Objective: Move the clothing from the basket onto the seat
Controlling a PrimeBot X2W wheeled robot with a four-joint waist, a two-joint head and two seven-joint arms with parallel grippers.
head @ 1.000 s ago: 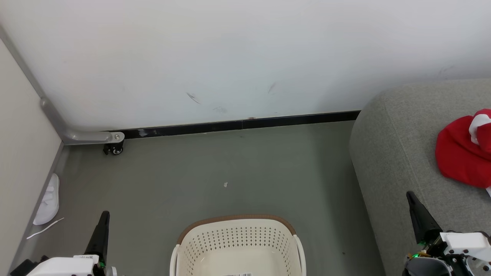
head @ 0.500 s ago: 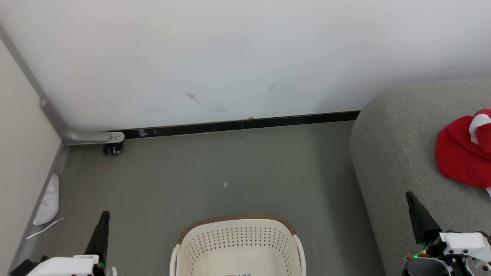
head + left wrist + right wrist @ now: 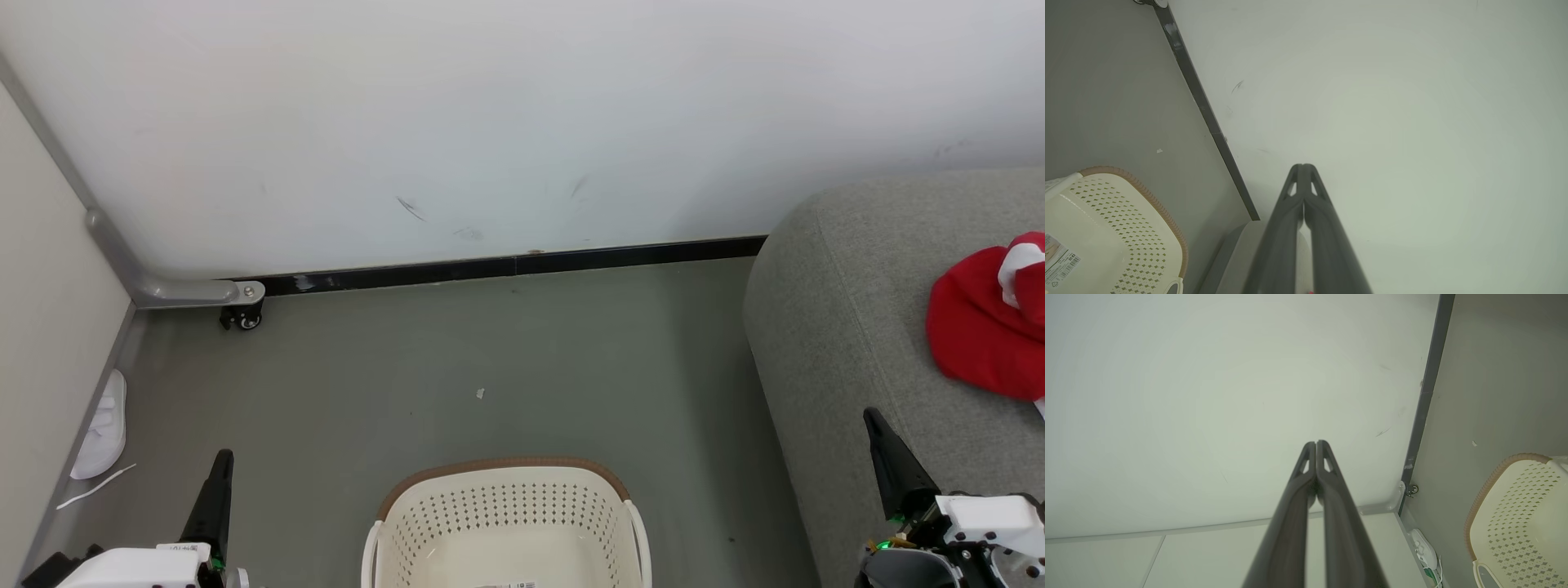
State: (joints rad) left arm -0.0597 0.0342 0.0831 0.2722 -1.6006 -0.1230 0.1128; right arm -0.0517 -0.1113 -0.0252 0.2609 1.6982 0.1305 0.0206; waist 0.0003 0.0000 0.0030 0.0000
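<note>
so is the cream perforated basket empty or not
Empty where visible: the cream perforated plastic basket shows a bare floor; its near end is cut off.

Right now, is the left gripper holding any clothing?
No, the left gripper is shut with nothing in it, and the clothing lies on the seat.

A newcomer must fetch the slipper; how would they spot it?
Start at the cream side wall on the robot's left. At its foot on the grey floor, left of the basket, lies the white slipper, soft and flat, unlike the perforated basket.
</note>
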